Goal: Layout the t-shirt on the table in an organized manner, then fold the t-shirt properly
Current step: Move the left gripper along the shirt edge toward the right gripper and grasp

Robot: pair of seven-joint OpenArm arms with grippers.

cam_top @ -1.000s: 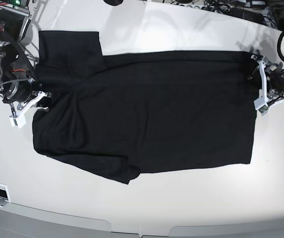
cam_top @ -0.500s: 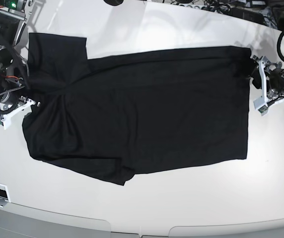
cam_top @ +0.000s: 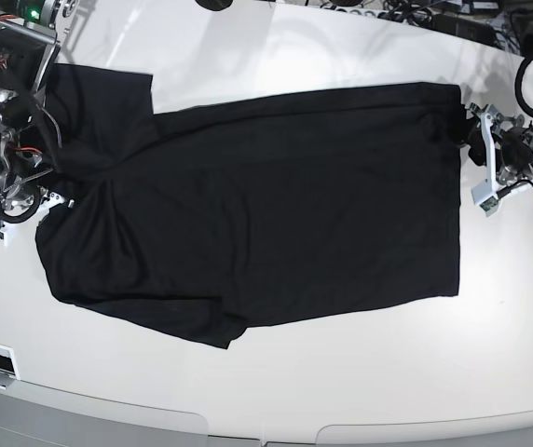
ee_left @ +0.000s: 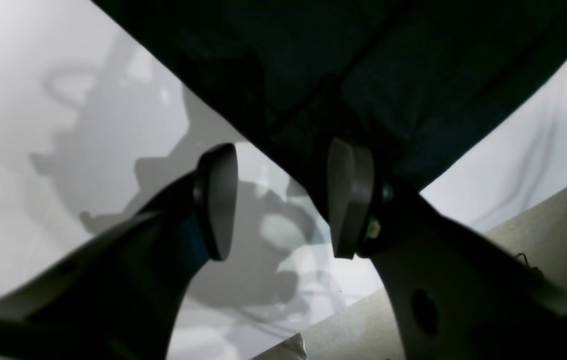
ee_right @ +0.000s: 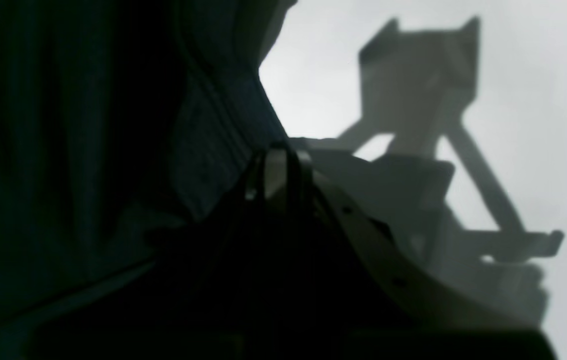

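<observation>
Across the middle of the bench (cam_top: 276, 391) the t-shirt (cam_top: 266, 214) lay spread; my right gripper (cam_top: 26, 200) pinched its left edge, my left gripper (cam_top: 483, 158) gaped wide. I judged pulling slowly, level, would flatten wrinkles.

Dark t-shirt (ee_right: 88, 150) folds at left — end effector (ee_right: 276, 165) pinched on its edge — white table (ee_right: 538, 75) beyond.

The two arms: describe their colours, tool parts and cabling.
Both arms are dark metal with white plastic brackets at the tool ends. The left tool has two dark oval pads. The right tool shows red wiring above it; black cables trail behind the left arm.
</observation>
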